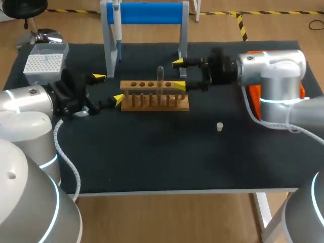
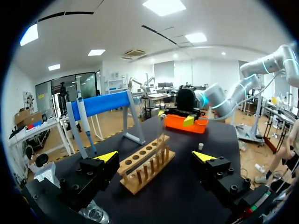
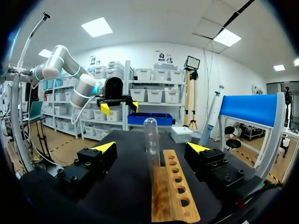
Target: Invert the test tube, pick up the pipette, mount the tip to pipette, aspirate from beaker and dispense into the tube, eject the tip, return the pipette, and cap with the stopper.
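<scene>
"Both claws, status?"
"Released, spread wide. My left gripper (image 1: 108, 87) and right gripper (image 1: 178, 74) flank the wooden rack (image 1: 152, 101)."
"Rack contents?"
"One test tube (image 1: 160, 76), upright, toward my right gripper's end. Stopper (image 1: 219, 126) lies apart on the table (image 1: 152, 157)."

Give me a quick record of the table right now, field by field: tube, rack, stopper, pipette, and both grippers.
test tube: upright in the wooden rack, rounded end up
stopper: loose on the table, apart from the rack
pipette: hanging on the blue stand
left gripper: jaws open, at the rack's end
right gripper: jaws open, tube just ahead, untouched
</scene>
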`<state>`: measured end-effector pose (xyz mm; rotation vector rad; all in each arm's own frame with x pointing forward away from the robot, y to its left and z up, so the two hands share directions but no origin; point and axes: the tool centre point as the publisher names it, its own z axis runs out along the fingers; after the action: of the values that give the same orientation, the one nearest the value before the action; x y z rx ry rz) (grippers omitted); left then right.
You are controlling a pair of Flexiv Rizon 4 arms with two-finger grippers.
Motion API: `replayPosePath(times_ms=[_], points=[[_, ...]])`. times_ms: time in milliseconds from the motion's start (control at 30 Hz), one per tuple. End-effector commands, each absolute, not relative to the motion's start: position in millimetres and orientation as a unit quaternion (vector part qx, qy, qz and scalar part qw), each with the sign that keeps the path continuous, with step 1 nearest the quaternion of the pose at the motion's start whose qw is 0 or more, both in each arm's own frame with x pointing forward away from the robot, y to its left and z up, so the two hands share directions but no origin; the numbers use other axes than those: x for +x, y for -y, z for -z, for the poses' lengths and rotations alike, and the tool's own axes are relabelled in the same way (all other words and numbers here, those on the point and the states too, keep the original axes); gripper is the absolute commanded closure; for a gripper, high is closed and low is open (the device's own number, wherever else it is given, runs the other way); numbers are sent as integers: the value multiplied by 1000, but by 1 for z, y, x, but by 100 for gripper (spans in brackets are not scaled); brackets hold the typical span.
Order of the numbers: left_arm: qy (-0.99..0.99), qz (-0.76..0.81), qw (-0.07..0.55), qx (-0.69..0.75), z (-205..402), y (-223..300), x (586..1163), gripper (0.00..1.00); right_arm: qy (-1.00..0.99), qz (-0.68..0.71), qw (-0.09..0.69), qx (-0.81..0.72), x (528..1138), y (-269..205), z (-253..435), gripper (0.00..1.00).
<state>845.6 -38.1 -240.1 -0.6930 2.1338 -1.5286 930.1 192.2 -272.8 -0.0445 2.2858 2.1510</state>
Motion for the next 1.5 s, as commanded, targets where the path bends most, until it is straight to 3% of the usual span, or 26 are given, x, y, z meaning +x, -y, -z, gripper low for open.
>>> replayPosePath(times_ms=[33, 133, 367, 733, 1033, 1500], points=[[-766, 552, 214, -250, 241, 38, 845, 0, -724, -689, -18, -34, 939, -203, 278, 17], [-766, 552, 214, -250, 241, 38, 845, 0, -723, -690, -20, -35, 940, -208, 278, 29], [-766, 552, 214, -250, 241, 38, 845, 0, -716, -696, -32, -37, 937, -217, 278, 37], [-766, 552, 214, -250, 241, 38, 845, 0, -721, -690, -35, -40, 931, -229, 283, 40], [-766, 552, 214, -250, 241, 38, 845, 0, -721, -691, -38, -34, 927, -236, 283, 49], [-766, 552, 214, -250, 241, 38, 845, 0, -721, -691, -37, -30, 925, -243, 283, 50]])
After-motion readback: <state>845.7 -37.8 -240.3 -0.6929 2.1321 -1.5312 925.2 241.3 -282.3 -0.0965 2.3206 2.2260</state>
